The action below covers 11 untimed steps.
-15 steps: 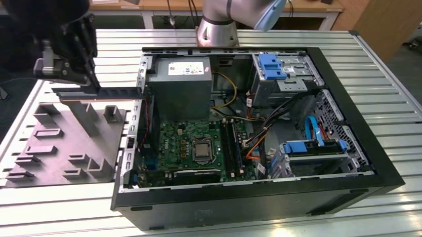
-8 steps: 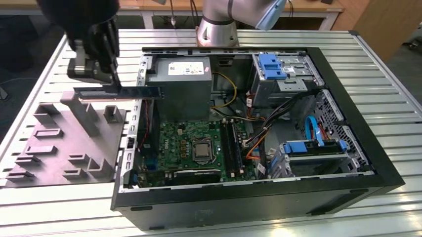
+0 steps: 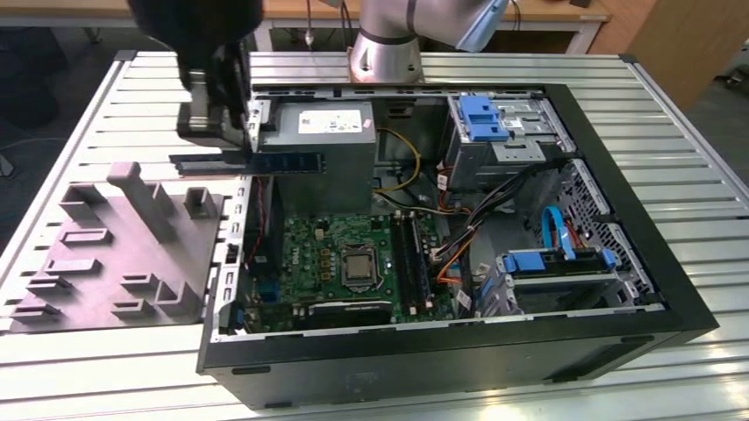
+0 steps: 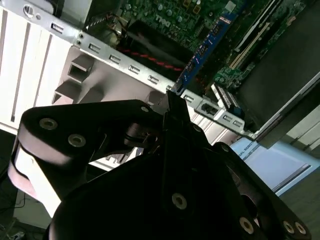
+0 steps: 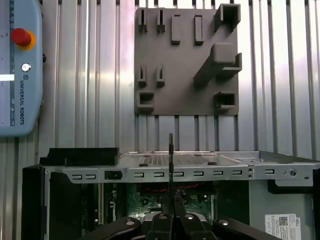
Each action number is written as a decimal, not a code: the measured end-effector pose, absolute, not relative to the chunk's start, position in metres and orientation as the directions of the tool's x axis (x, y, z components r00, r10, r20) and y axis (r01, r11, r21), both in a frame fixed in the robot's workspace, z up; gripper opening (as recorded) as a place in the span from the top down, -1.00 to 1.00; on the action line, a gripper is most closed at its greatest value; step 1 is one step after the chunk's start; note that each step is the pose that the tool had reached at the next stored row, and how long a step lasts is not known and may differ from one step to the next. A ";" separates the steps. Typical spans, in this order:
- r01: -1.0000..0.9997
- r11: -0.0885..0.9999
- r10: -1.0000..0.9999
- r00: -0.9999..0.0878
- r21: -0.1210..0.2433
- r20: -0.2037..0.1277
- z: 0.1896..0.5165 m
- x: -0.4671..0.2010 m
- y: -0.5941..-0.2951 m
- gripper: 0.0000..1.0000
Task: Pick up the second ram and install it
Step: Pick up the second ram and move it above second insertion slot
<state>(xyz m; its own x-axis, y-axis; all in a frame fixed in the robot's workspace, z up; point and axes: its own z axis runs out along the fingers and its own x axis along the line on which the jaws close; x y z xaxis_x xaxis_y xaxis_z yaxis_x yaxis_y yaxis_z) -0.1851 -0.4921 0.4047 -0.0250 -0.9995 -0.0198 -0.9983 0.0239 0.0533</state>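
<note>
The second ram point(image 3: 287, 163) is a thin blue-green strip held level in the air above the left wall of the open computer case point(image 3: 468, 351), just in front of the power supply. My gripper point(image 3: 228, 147) is shut on its left part from above. In the second wrist view the ram point(image 4: 202, 50) shows edge-on as a blue strip running out from the fingertips point(image 4: 172, 107) over the green motherboard point(image 4: 165, 15). In the first wrist view the ram point(image 5: 170, 160) is a thin dark line above the case wall. The long black slots point(image 3: 406, 254) lie on the motherboard point(image 3: 316, 254) below, to the exterior view's right.
A grey fixture plate point(image 3: 117, 254) with raised holders lies on the slatted table left of the case. Inside the case are the power supply point(image 3: 316, 140), blue-tabbed drive bays point(image 3: 503, 118) and loose cables point(image 3: 457, 237). A teach pendant point(image 5: 17, 70) lies on the table.
</note>
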 end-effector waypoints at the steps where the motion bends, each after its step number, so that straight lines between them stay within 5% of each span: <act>1: -0.998 0.023 -1.000 -0.024 0.053 -0.020 0.405 -0.181 -0.492 0.76; 11: -0.998 0.020 -1.000 -0.021 0.053 -0.020 0.405 -0.135 -0.492 0.76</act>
<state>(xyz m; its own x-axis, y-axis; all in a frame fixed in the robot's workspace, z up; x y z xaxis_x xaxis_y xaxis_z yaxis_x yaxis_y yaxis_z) -0.1353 -0.4921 0.4046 -0.0215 -0.9996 -0.0199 -0.9984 0.0204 0.0533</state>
